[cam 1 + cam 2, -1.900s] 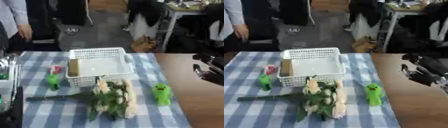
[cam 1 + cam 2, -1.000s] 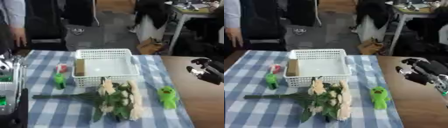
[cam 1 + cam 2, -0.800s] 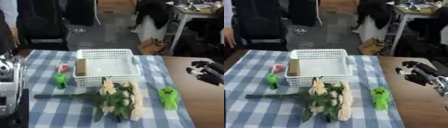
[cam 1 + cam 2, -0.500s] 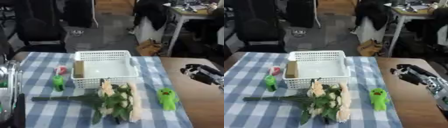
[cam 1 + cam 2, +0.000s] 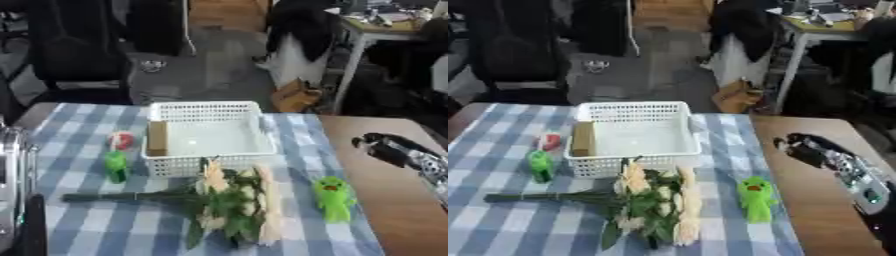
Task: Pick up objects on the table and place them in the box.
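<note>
The right hand (image 5: pixel 802 148) hovers with fingers open and holding nothing, the green duck toy (image 5: pixel 754 197) just below-left, likely next for the white basket (image 5: pixel 674 151).

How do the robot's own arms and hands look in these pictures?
The right robot hand is black, with dark fingers; behind it the forearm is silver-grey with small round markings, one greenish. At the left edge, the left arm shows as a shiny silver part above a black piece.

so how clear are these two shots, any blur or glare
Left eye view: soft all over, the white plastic basket mesh smeared, no glare. Right eye view: equally soft, the black right hand and green duck-like toy lack fine detail; lighting is even, shadows faint.
</note>
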### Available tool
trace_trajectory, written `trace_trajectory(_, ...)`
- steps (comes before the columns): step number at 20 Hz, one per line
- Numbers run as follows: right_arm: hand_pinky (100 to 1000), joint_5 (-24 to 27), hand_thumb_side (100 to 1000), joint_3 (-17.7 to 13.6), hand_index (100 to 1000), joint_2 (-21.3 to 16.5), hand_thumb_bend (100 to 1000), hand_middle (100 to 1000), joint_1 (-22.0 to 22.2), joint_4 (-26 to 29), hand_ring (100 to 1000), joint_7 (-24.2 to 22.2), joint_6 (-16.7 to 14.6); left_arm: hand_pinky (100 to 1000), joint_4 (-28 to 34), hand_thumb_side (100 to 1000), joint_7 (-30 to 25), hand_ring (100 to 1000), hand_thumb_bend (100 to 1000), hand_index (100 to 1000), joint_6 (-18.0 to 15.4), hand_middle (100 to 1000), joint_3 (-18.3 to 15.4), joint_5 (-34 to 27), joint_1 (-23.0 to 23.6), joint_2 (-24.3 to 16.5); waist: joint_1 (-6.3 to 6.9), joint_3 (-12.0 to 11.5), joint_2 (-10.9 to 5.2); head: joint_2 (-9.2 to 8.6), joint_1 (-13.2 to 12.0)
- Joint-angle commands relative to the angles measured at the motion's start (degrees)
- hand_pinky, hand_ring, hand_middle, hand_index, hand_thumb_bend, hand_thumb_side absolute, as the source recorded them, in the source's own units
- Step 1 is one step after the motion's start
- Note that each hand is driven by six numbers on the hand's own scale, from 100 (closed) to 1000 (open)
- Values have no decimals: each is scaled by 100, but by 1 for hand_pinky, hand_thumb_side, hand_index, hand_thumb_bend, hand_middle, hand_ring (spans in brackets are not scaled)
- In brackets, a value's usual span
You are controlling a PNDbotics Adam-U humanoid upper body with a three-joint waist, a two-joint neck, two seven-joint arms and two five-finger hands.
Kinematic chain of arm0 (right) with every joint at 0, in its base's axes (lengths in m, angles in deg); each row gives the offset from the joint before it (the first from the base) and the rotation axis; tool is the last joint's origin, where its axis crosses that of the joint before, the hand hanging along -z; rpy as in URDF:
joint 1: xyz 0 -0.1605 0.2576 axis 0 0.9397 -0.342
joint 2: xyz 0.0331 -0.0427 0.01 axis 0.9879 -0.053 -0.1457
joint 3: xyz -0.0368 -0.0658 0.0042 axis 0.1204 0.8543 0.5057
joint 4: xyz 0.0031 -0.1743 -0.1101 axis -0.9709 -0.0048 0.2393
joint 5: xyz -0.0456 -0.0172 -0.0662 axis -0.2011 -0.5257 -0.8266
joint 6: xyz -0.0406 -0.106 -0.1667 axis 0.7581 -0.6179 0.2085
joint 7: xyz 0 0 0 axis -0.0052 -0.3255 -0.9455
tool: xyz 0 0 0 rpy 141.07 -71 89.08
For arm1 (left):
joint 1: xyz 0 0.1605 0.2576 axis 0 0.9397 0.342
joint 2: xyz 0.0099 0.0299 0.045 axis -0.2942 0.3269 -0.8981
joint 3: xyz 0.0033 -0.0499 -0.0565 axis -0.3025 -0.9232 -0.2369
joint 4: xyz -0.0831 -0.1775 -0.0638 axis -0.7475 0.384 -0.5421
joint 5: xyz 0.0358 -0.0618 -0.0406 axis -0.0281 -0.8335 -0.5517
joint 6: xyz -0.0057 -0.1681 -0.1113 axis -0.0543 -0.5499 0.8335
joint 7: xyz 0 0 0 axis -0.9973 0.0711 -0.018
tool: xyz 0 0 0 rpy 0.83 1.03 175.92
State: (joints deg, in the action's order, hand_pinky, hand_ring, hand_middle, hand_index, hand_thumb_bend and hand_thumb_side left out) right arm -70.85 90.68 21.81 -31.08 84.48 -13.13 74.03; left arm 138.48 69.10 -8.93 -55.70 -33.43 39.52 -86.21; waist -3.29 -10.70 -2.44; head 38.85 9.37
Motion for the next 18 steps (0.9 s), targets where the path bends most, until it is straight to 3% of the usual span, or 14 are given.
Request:
trace_trajectory(1, 828, -42, 1000, -82, 1000, -82, 307, 903, -112, -151, 923, 173, -2, 825, 77, 1000, -22, 928, 100, 992, -52, 897, 52, -49, -133, 68, -107, -27, 42, -51, 103)
trace_trajectory(7, 842, -215, 1000, -114, 1000, 71, 307, 916, -172, -589, 939, 464, 35, 825, 77, 1000, -47, 928, 100, 989, -121, 895, 87, -102, -161, 182, -175, -154, 105, -114, 248)
trace_trajectory(13, 854, -228, 1000, -155, 1000, 194, 279, 923, -223, -1015, 951, 594, 154, 825, 77, 1000, -101, 927, 100, 988, -163, 894, 142, -149, -157, 259, -257, -267, 91, -67, 444)
trace_trajectory(18, 872, -168, 982, -208, 1000, 322, 241, 939, -144, -1443, 971, 731, 362, 825, 77, 1000, -164, 927, 100, 987, -188, 893, 201, -207, -36, 301, -425, -342, -80, 189, 666)
